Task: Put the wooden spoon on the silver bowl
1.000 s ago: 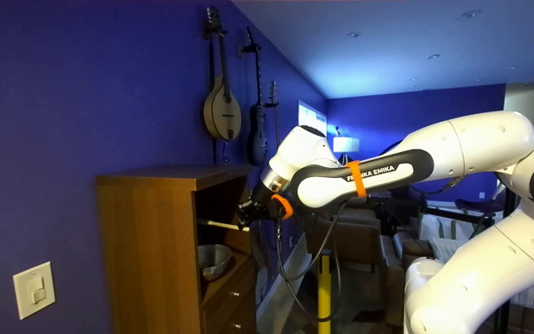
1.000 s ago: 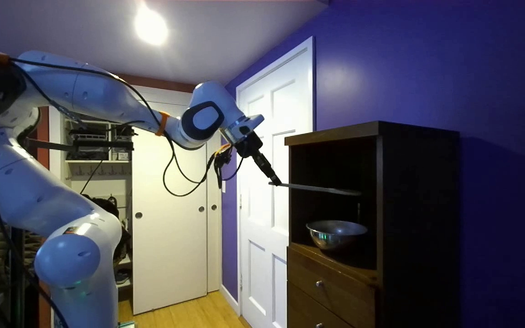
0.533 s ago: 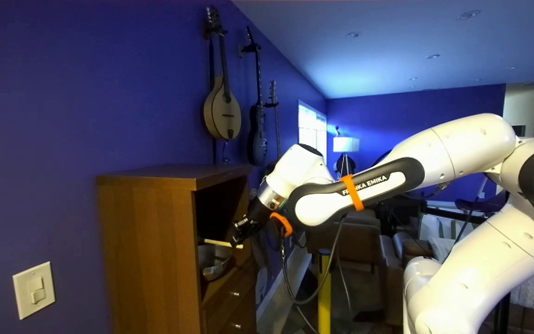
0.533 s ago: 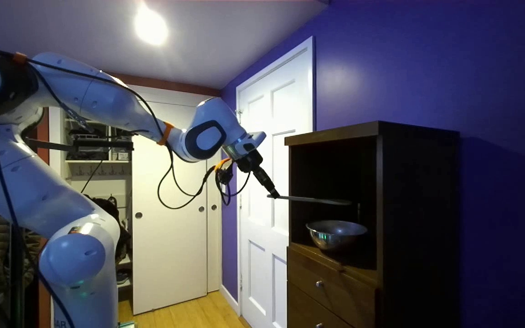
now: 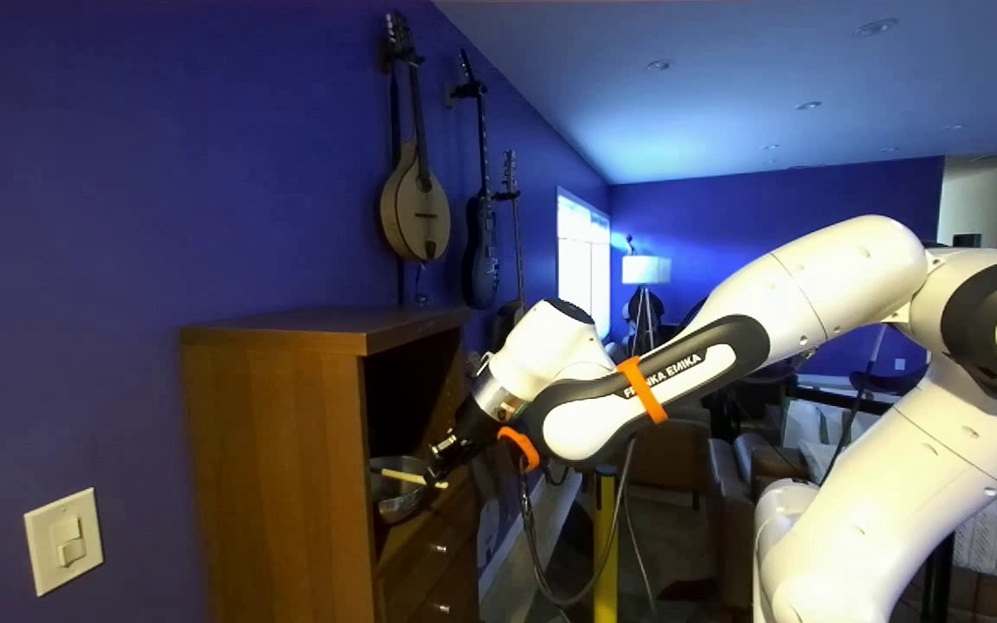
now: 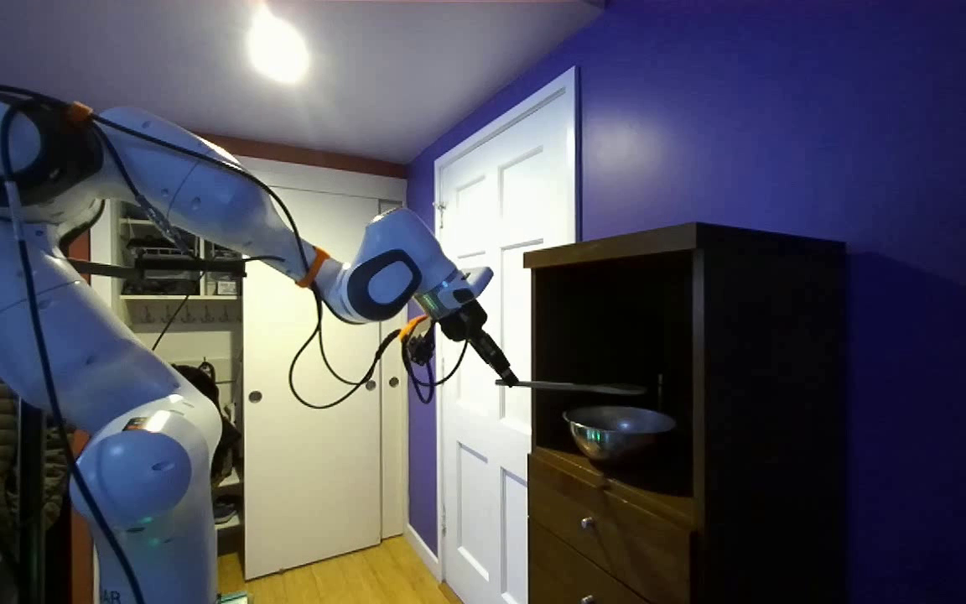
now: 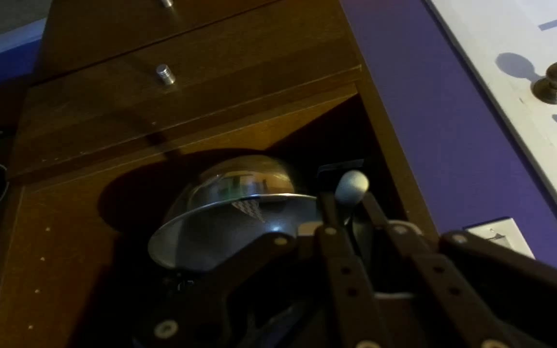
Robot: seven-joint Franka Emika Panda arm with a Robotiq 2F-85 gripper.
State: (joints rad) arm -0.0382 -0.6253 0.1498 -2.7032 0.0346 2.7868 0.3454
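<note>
My gripper (image 6: pixel 511 379): pinching spoon (image 6: pixel 579 387) by near end. Spoon's far end inside cabinet (image 6: pixel 764 361), higher than bowl (image 6: pixel 613 438) there.

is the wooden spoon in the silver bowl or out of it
Out: in an exterior view, the wooden spoon, held by the gripper, shows above the silver bowl, with a gap to its rim.

The bowl (image 6: pixel 618 436) is glossy metal, the cabinet (image 5: pixel 280 472) wood.

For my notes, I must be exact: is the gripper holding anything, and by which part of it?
Yes: the gripper holds the wooden spoon near the end of its handle.
</note>
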